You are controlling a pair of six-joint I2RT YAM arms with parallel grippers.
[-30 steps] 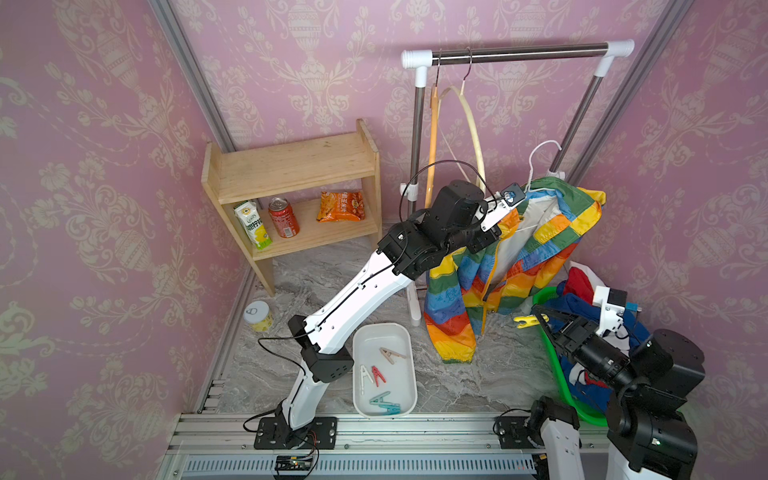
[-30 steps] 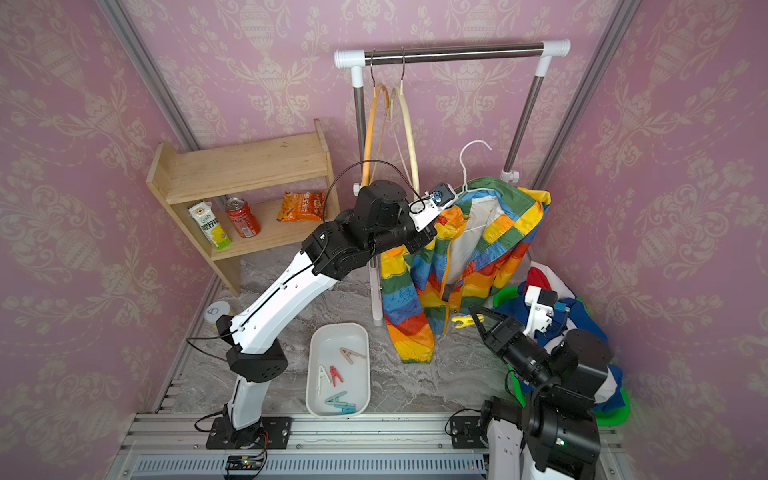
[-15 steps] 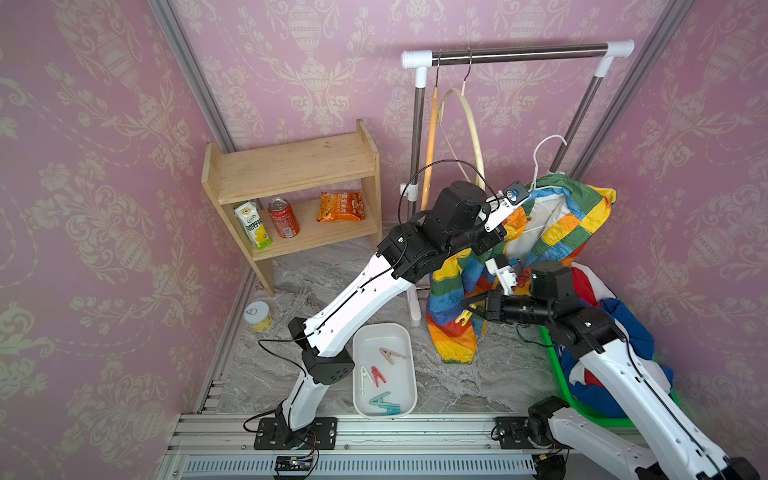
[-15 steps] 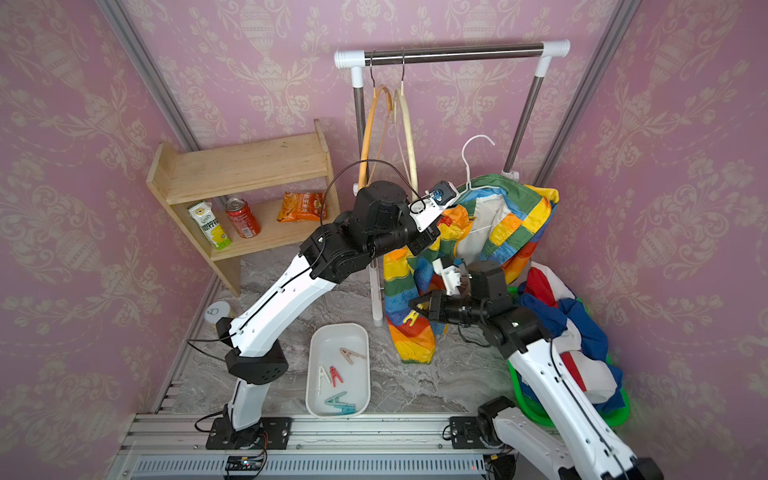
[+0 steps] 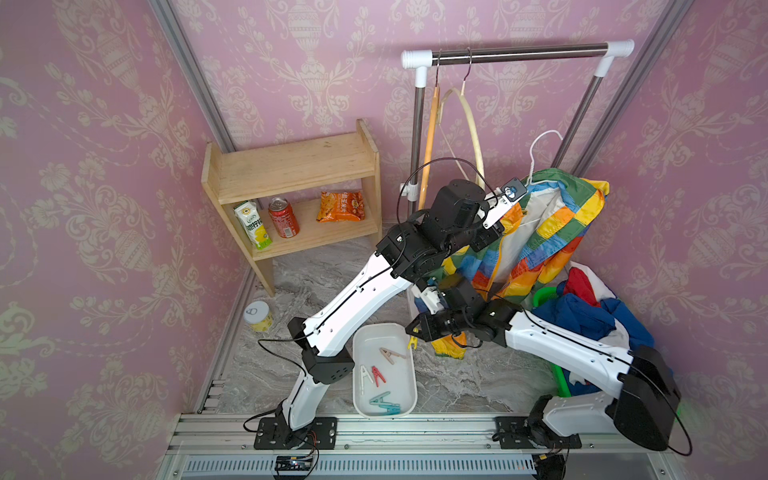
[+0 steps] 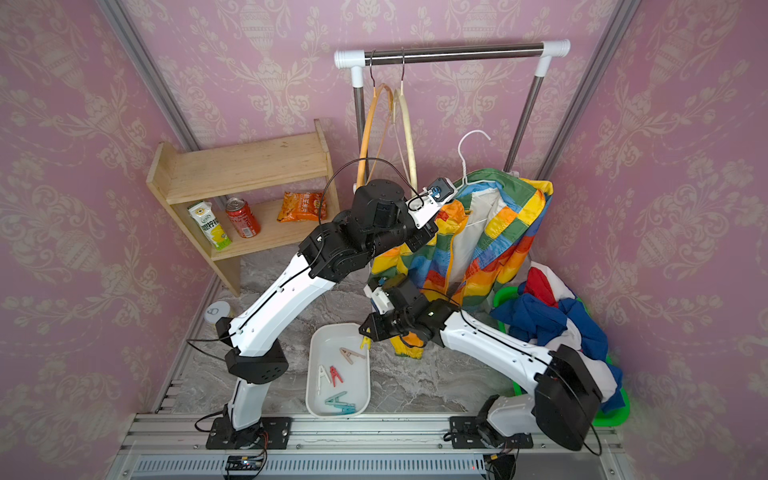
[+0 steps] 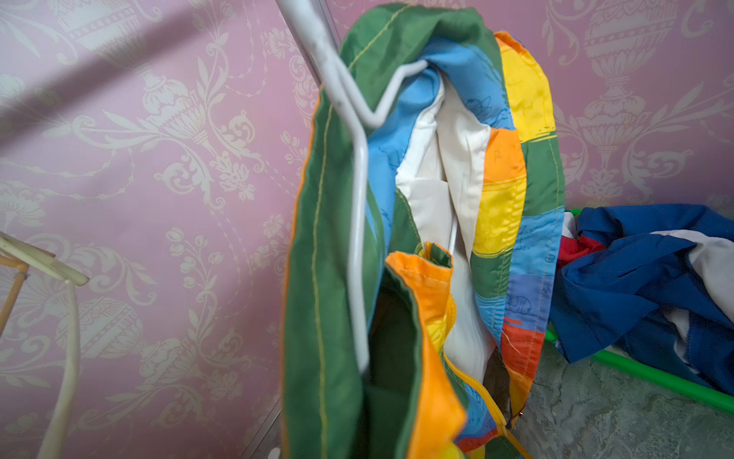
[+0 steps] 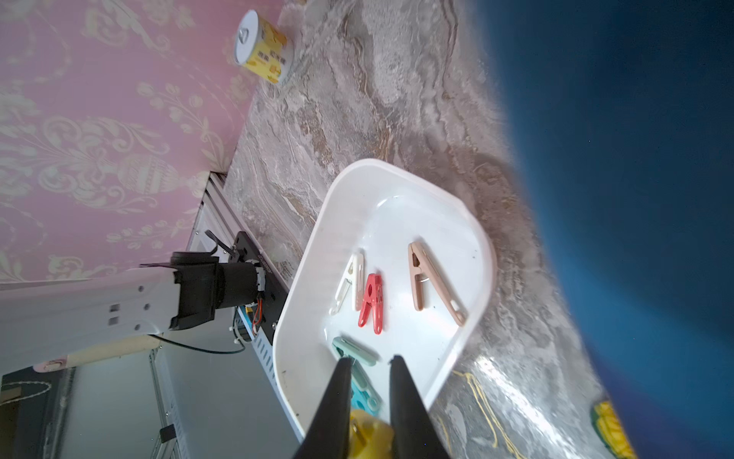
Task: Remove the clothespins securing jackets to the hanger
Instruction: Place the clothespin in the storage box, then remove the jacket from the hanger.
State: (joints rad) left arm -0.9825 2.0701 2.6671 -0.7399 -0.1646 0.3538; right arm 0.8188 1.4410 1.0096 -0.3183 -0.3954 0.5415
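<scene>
Nearest me, the white tray (image 5: 354, 365) holds loose clothespins (image 5: 377, 375) in teal, white, red and beige. Just above its far corner my right gripper (image 8: 371, 359) is clamped on the yellow clothespin (image 8: 367, 435). Farther out, my left gripper (image 5: 492, 237) is clenched tight at the shoulder of the rainbow jacket (image 5: 552, 237); cloth hides the tips, so I cannot tell what they pinch. The jacket sits on a white hanger (image 7: 357, 238), its hook below the rack (image 5: 519, 49) rail. Beside it, a blue-red-white jacket (image 5: 582, 320) lies heaped in the green basket (image 5: 544, 296).
</scene>
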